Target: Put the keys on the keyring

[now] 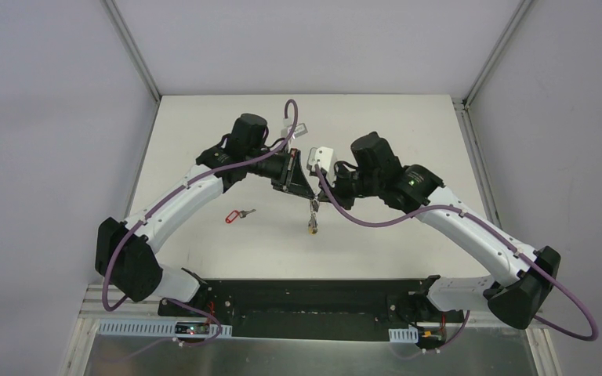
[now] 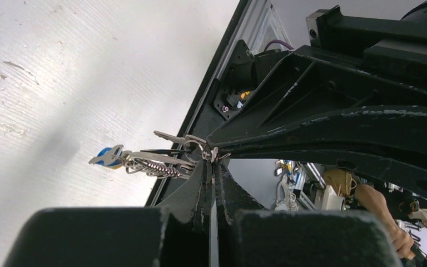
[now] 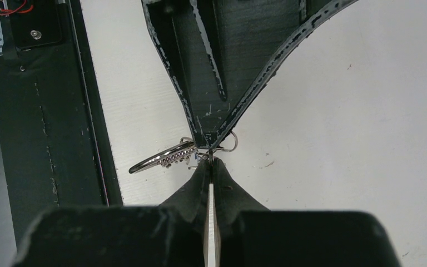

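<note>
One keyring (image 3: 161,158), nipped by left claw (image 2: 212,161), right claw (image 3: 209,162); red-tagged key (image 1: 239,215) apart

Both arms wear white shells between chunky black joints, left arm (image 1: 180,200) and right arm (image 1: 470,227) alike, above the black base plate (image 1: 313,301); purple cable (image 1: 285,117) trails each, and the left gripper (image 3: 207,146) shows black, triangular, edges scuffed pale.

A white table (image 1: 196,133) fills the middle, scuffed with faint marks (image 2: 14,65). Grey walls (image 1: 47,117) close it in on the left, right and far sides, with aluminium posts (image 1: 129,47) at the far corners. Along the near edge lies a black plate (image 1: 313,301), then a white slotted strip (image 1: 137,327) and a sheet of bare metal (image 1: 298,356).
</note>
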Robot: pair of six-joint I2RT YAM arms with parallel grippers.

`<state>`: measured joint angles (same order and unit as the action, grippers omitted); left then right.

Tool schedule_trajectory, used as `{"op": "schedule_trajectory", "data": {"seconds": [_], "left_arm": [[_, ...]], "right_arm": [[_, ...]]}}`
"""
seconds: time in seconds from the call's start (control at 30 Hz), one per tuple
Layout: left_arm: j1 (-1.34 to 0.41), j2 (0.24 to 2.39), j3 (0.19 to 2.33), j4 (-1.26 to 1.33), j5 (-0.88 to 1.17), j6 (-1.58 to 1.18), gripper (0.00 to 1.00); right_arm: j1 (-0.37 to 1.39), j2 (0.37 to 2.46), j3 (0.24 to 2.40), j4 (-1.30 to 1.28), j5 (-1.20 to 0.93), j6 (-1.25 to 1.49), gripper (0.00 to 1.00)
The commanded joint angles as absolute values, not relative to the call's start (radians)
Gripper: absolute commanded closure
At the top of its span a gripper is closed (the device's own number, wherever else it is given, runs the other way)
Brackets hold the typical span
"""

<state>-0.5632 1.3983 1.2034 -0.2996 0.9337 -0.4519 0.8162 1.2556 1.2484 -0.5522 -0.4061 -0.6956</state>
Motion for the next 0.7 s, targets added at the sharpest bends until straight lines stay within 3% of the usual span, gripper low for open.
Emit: {"op": "schedule_trajectory", "data": {"seconds": [0.0, 0.67], "left_arm": [[-0.575, 1.402, 1.202, -0.319, 0.94, -0.42, 1.0], [-0.578, 1.371, 1.194, -0.302, 0.947, -0.402, 1.0]], "right_arm": [[0.819, 1.23, 1.319, -0.508, -0.422, -0.682, 1.0], [0.792, 1.213, 1.26, -0.504, -0.441, -0.691, 1.0]]}}
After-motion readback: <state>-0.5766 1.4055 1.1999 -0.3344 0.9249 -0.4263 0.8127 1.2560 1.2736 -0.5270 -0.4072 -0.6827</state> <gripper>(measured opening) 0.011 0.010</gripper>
